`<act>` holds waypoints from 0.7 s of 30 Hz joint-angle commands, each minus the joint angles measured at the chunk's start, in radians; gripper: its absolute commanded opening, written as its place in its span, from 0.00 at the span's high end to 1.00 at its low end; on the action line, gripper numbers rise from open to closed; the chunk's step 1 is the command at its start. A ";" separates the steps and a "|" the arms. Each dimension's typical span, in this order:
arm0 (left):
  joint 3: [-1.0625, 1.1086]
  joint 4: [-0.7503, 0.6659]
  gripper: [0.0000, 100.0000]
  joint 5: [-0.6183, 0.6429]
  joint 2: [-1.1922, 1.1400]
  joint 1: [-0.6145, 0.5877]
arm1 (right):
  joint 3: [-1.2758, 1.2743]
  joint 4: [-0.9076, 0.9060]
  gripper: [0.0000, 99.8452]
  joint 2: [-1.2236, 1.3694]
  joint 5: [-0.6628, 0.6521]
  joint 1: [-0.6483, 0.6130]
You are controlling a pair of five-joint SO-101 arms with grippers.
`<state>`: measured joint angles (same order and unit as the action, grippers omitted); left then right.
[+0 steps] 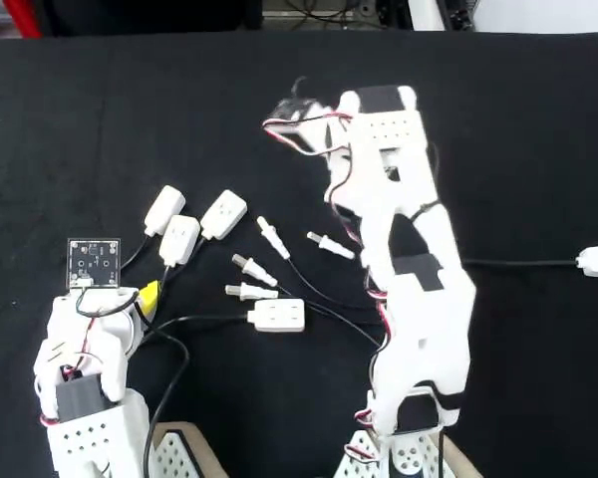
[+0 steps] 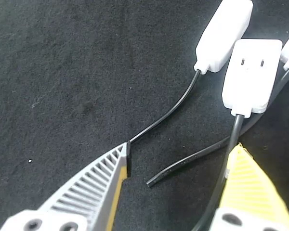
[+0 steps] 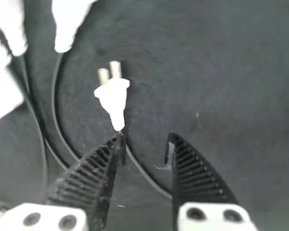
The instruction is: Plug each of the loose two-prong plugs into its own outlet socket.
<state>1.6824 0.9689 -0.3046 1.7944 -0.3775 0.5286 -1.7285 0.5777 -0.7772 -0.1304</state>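
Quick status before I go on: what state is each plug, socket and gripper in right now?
White two-prong plugs: four, all loose, none plugged in.
White outlet sockets: all empty.
Left gripper: open, holding nothing.
Right gripper: open, one plug just ahead of its fingertips, ungripped.

The right gripper [image 3: 144, 138], fingers [image 3: 98, 168] apart, hangs just beside a white two-prong plug [image 3: 113, 96].
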 commanded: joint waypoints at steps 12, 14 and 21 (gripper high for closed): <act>0.018 -0.012 0.68 -0.006 0.000 -0.004 | -0.492 -0.029 0.99 -0.136 0.601 0.161; 0.018 -0.012 0.68 -0.006 0.000 -0.004 | -0.570 0.026 0.99 -0.194 0.601 0.143; 0.018 -0.012 0.68 -0.006 0.000 -0.005 | -0.736 0.299 0.99 -0.246 0.605 0.157</act>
<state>1.6824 0.9689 -0.3046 1.7944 -0.3775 -0.1803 -1.5167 0.3844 -0.1788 0.0199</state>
